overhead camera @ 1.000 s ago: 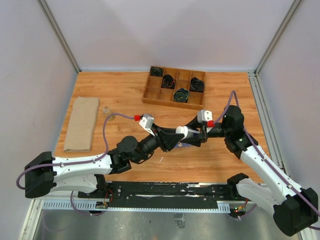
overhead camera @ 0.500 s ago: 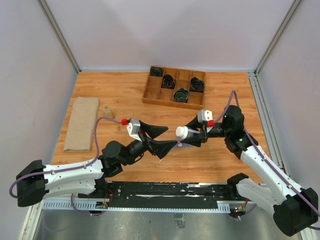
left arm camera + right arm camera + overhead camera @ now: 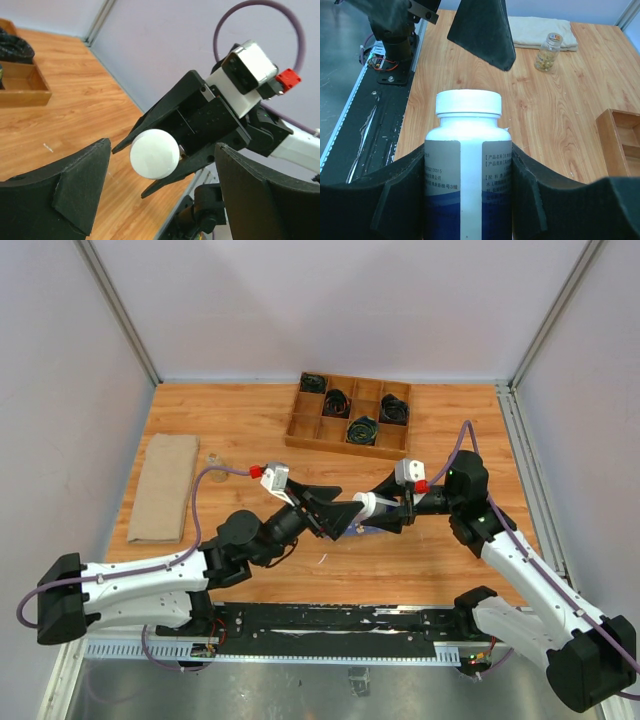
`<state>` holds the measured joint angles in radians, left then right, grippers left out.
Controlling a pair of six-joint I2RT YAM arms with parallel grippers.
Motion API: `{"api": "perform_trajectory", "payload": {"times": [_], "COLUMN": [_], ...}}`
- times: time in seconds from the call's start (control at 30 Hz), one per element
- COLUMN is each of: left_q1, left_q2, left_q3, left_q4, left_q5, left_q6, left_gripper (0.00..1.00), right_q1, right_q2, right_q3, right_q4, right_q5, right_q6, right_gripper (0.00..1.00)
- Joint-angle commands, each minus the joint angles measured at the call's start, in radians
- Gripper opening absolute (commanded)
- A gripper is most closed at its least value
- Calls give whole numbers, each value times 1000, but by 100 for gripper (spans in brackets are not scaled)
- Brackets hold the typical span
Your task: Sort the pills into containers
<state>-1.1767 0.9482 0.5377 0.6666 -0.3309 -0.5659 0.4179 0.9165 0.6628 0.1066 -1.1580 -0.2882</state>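
The left gripper (image 3: 345,510) stands released, jaws wide, with the white cap (image 3: 154,153) centred just ahead of its fingertips; the right gripper (image 3: 388,512) is clamped on the white-capped pill bottle (image 3: 468,165), held level. To uncap well, the left should advance along the bottle's axis, close squarely on the cap alone, then twist. The pill organizer (image 3: 372,531) lies on the table beneath both grippers, only 1 blue sliver visible.

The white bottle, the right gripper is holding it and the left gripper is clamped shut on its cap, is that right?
Not quite. The right gripper does hold the white bottle, but the left gripper is open, not clamped on the cap. The left wrist view shows its fingers spread wide, clear of the cap on both sides.
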Motion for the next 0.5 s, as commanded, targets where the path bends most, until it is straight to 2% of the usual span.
{"api": "perform_trajectory", "payload": {"times": [0.0, 0.2, 0.47], "left_q1": [-30, -40, -41], "left_q2": [63, 133, 157], "left_q3": [91, 155, 166], "left_q4": [-138, -196, -196], "left_q5": [-146, -142, -122], "left_q6": [-56, -68, -75], "left_gripper": [87, 77, 59], "right_q1": [-7, -7, -6], "right_q2": [-1, -5, -4], "right_q3": [3, 3, 2], "right_q4": [20, 17, 18], "right_q5": [1, 3, 4], "right_q6": [4, 4, 4], "right_gripper": [12, 12, 13]}}
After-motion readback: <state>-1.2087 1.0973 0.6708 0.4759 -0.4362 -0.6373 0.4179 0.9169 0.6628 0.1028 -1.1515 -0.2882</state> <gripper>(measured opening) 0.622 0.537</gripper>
